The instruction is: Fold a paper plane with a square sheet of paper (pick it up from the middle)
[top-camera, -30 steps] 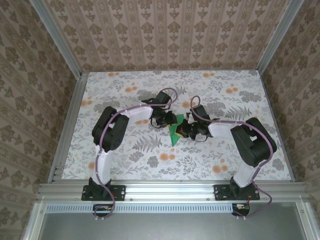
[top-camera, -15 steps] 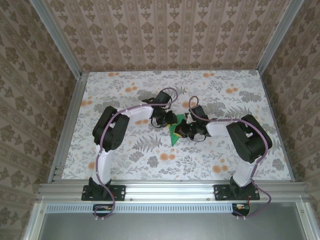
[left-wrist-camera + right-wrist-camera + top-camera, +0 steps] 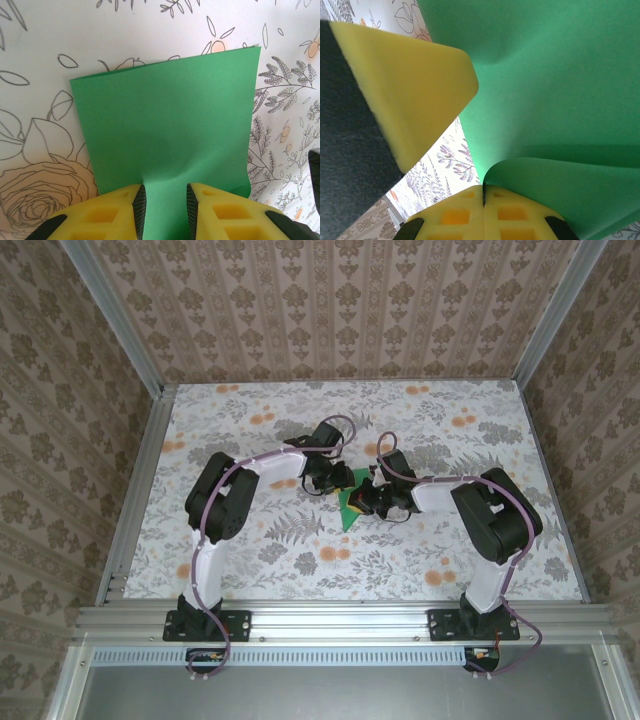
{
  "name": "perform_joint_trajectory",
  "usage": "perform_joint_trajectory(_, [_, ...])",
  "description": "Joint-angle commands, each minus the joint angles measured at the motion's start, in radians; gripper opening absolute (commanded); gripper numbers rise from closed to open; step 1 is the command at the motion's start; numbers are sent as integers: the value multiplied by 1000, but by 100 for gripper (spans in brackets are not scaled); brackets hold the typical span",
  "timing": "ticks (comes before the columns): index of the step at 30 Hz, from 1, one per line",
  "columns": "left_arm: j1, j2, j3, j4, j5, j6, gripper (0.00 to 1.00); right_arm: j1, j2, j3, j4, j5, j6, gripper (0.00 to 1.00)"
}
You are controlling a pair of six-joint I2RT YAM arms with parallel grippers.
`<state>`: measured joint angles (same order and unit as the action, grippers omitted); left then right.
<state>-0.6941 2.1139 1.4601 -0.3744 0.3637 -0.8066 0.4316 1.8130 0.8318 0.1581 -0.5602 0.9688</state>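
The square sheet of paper (image 3: pixel 350 506) is bright green and lies part-folded on the floral table between the two arms. My left gripper (image 3: pixel 336 484) is open; its yellow fingers (image 3: pixel 220 212) press down on the sheet (image 3: pixel 165 115) with a strip of green between the pads and a small pucker at the left pad. My right gripper (image 3: pixel 364 502) is shut on the sheet's edge, and a curled green flap (image 3: pixel 570 185) rises from its closed tips (image 3: pixel 483 192). No finished paper plane is in view.
The left gripper's yellow finger (image 3: pixel 405 95) looms close at the upper left of the right wrist view. Aluminium rails (image 3: pixel 135 490) and patterned walls (image 3: pixel 340 300) border the floral table (image 3: pixel 250 570) on three sides.
The right arm's elbow has swung slightly left while its gripper stays on the sheet. The left arm and the paper have barely moved.
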Motion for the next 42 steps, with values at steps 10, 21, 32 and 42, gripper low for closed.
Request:
perform_joint_trajectory(10, [-8, 37, 9, -45, -8, 28, 31, -4, 11, 18, -35, 54, -13, 2])
perform_joint_trajectory(21, [-7, 37, 11, -47, -8, 28, 31, -4, 27, 21, -31, 43, -16, 2])
perform_joint_trajectory(32, [-8, 37, 11, -47, -8, 30, 31, -2, 36, 24, -51, 40, -31, 2])
perform_joint_trajectory(42, [-8, 36, 12, -49, -8, 32, 31, -4, 39, 23, -57, 48, -35, 3])
